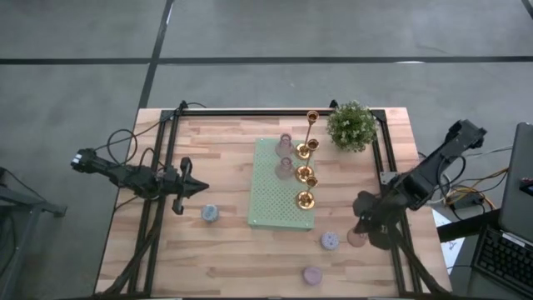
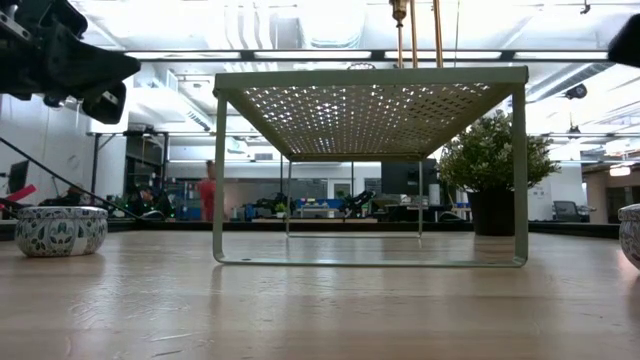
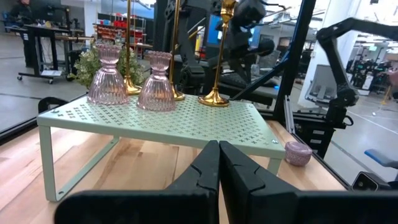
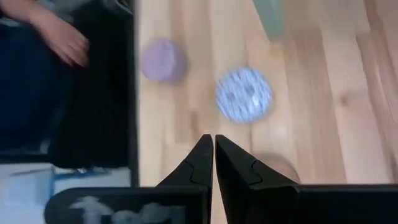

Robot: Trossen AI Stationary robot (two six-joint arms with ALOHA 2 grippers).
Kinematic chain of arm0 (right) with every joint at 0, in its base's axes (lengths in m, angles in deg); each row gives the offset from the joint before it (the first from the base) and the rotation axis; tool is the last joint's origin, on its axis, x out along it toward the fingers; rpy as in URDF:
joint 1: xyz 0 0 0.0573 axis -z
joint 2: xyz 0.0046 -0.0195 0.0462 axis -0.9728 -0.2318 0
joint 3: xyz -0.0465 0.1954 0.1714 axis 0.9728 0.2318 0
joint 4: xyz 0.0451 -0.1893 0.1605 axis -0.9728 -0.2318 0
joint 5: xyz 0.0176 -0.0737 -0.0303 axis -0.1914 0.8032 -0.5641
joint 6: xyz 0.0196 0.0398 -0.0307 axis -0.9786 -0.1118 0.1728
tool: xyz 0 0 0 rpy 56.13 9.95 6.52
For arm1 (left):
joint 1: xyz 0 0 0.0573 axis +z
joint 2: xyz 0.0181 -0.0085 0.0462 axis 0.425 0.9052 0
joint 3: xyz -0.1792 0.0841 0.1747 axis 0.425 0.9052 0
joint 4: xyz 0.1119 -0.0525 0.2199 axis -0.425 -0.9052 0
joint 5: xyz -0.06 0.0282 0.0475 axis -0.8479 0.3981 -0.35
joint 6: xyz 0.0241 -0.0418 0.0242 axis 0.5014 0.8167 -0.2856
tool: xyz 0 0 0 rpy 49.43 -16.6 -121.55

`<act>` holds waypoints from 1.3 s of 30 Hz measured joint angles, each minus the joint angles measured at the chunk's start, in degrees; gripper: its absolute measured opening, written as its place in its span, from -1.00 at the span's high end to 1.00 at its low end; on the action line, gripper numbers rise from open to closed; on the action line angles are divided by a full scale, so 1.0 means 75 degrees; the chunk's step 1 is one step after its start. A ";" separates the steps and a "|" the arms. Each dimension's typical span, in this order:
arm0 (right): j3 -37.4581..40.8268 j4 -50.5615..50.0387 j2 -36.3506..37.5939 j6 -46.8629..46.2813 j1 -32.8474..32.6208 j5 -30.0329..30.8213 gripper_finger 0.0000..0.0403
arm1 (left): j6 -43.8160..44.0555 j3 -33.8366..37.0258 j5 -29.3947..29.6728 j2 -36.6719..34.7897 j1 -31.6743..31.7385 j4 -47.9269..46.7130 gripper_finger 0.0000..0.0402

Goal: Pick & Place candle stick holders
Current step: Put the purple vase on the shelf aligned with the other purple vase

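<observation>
Wooden planks make up the table (image 1: 233, 258), framed by dark rails, and a pale green perforated stand (image 1: 271, 200) is set at its middle. Three gold candle stick holders (image 1: 306, 198) are lined up along the stand's right edge, the tallest (image 1: 312, 117) at the far end. Two clear pink glass holders (image 3: 107, 76) are seen just beside them on the stand, upright. A leafy potted plant (image 1: 351, 125) is placed near the far right corner of the table, close to the stand.

Off the stand, four small round cups are scattered. A blue-grey patterned cup (image 1: 210, 213) is found on the wood left of the stand. A second patterned cup (image 1: 330, 241) and a lavender cup (image 1: 311, 274) are placed towards the near right. A pink cup (image 1: 356, 239) is spotted right beside the right gripper (image 1: 366, 218).

That right gripper is held well above the near right of the table, its fingers (image 4: 202, 158) pressed together on nothing, the pink cup just beside them. The left gripper (image 1: 198, 190) is kept above the wood left of the stand, its fingers (image 3: 208, 165) also pressed together, nothing held.

A person's hand (image 4: 62, 37) is glimpsed beyond the table's edge in the right wrist view.
</observation>
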 joint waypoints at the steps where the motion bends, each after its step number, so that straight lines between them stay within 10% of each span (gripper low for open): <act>1: -0.0224 -0.0410 -0.0269 -0.0162 -0.0047 -0.0017 0.94 | 0.0001 0.0001 0.0000 0.0000 0.0000 -0.0003 0.95; 11: -0.1702 -0.2522 -0.2392 -0.0727 -0.0888 0.0270 0.94 | 0.0000 0.0001 0.0002 -0.0003 0.0000 -0.0035 0.95; 28: -0.1769 -0.2651 -0.3699 -0.1681 -0.1626 0.0205 0.31 | 0.0001 -0.0001 0.0003 -0.0002 0.0000 -0.0059 0.95; 39: -0.1824 -0.2678 -0.4474 -0.1460 -0.1719 0.0207 0.33 | 0.0000 0.0001 0.0001 0.0000 0.0000 -0.0099 0.95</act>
